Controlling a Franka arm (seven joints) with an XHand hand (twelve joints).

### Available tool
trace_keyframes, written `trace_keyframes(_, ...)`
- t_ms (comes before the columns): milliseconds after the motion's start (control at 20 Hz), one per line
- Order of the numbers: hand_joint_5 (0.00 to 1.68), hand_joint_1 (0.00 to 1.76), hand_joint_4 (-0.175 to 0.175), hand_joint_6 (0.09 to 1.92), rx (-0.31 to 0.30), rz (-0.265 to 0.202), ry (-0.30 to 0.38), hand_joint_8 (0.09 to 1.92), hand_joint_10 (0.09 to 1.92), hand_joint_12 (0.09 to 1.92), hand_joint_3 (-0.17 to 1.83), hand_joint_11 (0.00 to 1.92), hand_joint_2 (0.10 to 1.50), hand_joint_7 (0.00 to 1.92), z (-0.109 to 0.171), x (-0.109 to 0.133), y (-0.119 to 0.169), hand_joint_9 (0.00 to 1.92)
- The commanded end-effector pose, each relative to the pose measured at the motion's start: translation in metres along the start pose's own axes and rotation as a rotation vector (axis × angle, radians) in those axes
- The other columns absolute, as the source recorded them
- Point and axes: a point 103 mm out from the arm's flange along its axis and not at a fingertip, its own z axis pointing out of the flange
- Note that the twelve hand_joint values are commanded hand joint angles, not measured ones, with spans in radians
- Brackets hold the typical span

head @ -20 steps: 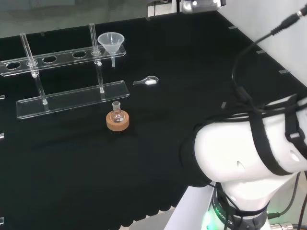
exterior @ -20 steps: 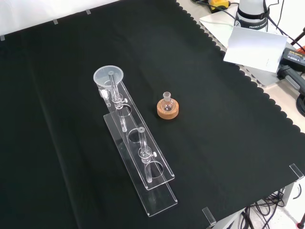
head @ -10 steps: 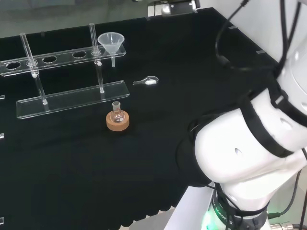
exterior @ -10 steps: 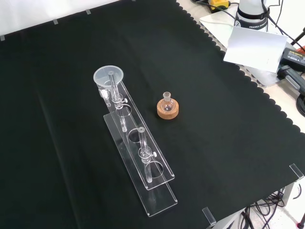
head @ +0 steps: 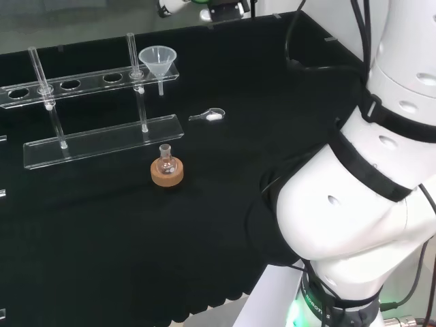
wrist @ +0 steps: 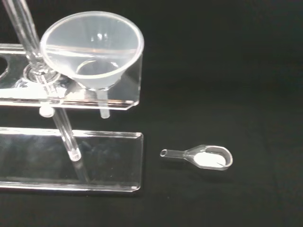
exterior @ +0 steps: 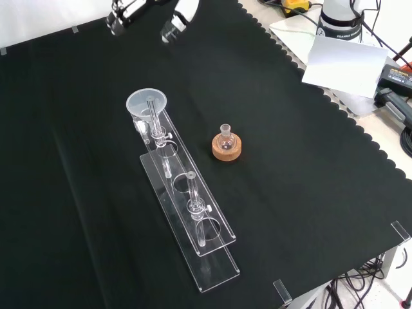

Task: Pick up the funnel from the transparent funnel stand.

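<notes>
A clear funnel (head: 157, 60) sits in the end hole of the transparent stand (head: 102, 141), its stem hanging below the top shelf. In the front view the funnel (exterior: 147, 103) is at the far end of the stand (exterior: 215, 270). My hand (exterior: 177, 19) comes in at the top edge of that view, beyond the funnel and apart from it, fingers spread and holding nothing. The wrist view looks down at the funnel (wrist: 92, 47) and the stand's shelf (wrist: 118, 97) from close by.
A small round flask (head: 165, 161) rests on a cork ring (head: 167, 174) in front of the stand. A small clear scoop (head: 210, 116) holding something white lies on the cloth beside the stand's end, also plain in the wrist view (wrist: 203, 157). The arm's white links (head: 354, 204) stand at the right.
The arm has swung up and forward in the head view. My hand has come into the top of the front view. The funnel, stand, flask and scoop have not moved.
</notes>
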Motion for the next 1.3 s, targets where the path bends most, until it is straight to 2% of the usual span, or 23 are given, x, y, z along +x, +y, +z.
trace_keyframes(50, 0.25, 0.35, 0.004, 0.09, 0.109, -0.057, -0.081, 0.42, 0.67, 1.37, 0.24, 0.16, 1.02, 0.09, 0.022, 0.026, 0.029, 0.23)
trace_keyframes(150, 0.26, 0.39, 0.002, 0.09, 0.138, -0.055, -0.094, 0.43, 0.67, 1.37, 0.22, 0.16, 0.99, 0.09, 0.026, 0.038, 0.035, 0.24)
trace_keyframes(300, 0.27, 0.43, -0.001, 0.09, 0.153, -0.062, -0.072, 0.45, 0.68, 1.37, 0.21, 0.17, 0.95, 0.08, 0.029, 0.046, 0.042, 0.26)
trace_keyframes(400, 0.27, 0.49, -0.002, 0.09, 0.153, -0.079, -0.066, 0.46, 0.69, 1.38, 0.19, 0.18, 0.90, 0.08, 0.030, 0.047, 0.046, 0.27)
trace_keyframes(600, 0.24, 0.60, 0.005, 0.09, 0.206, -0.073, -0.028, 0.50, 0.72, 1.39, 0.18, 0.22, 0.80, 0.03, 0.035, 0.045, 0.056, 0.25)
trace_keyframes(800, 0.19, 0.61, 0.009, 0.09, 0.248, -0.062, -0.012, 0.53, 0.74, 1.40, 0.19, 0.24, 0.75, 0.00, 0.039, 0.043, 0.062, 0.22)
trace_keyframes(1300, 0.14, 0.63, 0.010, 0.09, 0.282, -0.064, -0.030, 0.45, 0.78, 1.41, 0.21, 0.27, 0.71, 0.00, 0.052, 0.044, 0.071, 0.19)
